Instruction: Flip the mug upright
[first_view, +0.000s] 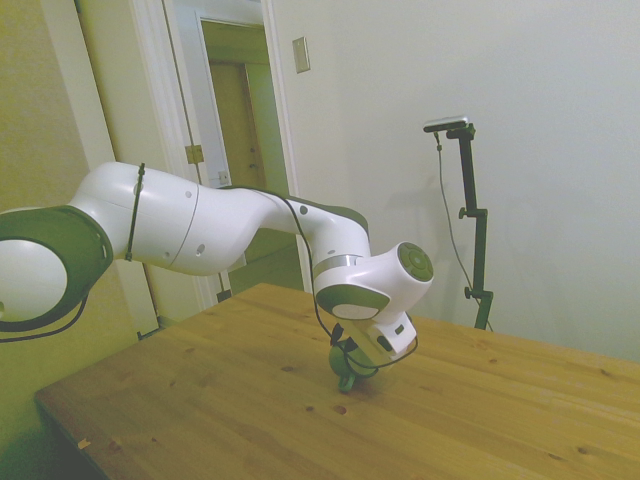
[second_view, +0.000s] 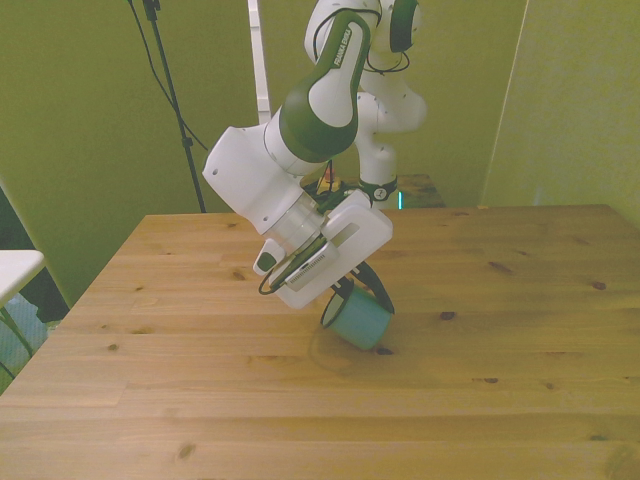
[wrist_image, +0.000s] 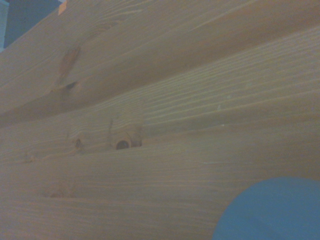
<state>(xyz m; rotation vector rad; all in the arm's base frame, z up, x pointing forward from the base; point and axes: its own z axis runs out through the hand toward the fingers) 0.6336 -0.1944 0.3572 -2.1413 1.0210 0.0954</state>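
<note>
Mug (second_view: 358, 320): we judge it light, rigid, slick enamel; best gripped at the rim.
Hand (second_view: 345, 296): clenched on the tilted mug, mid-table.

Side, front views share table (first_view: 250, 400); wrist view close above planks.

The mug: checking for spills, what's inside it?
Cannot tell. The mug hangs tilted over the bare table, its opening turned toward the gripper, which covers the inside.
</note>
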